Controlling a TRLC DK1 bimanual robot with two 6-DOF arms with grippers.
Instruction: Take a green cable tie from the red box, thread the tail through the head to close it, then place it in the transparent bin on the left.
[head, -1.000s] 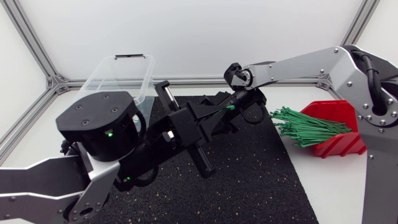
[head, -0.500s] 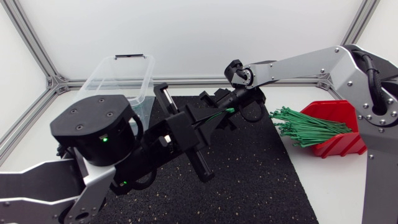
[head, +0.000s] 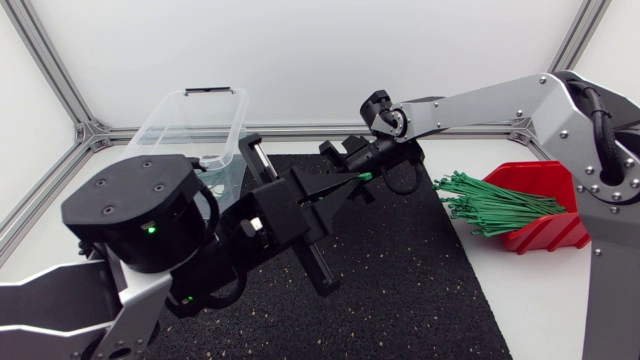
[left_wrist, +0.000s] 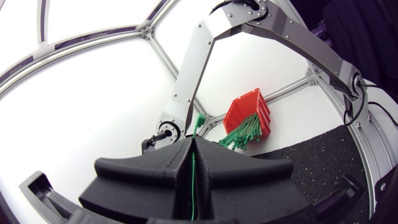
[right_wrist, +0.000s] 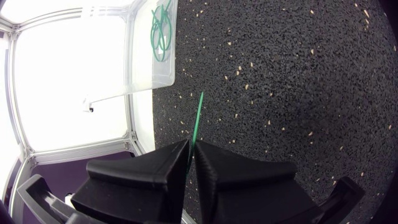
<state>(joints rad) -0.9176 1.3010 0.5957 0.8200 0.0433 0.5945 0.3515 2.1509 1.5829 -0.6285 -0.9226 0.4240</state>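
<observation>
One green cable tie (left_wrist: 199, 121) is held over the far part of the black mat (head: 420, 280), near the transparent bin (head: 190, 120). The left gripper (left_wrist: 193, 152) is clamped on it, with the tie's head poking past the fingertips. The right gripper (right_wrist: 191, 149) pinches it too. Closed green loops (right_wrist: 160, 28) lie in the bin. The red box (head: 545, 180) sits well apart at the right, with loose ties (head: 490, 205) spilling over its rim.

Head view looks down on the mat (head: 400, 280); right wrist view faces it closely (left wrist's looks across).
</observation>
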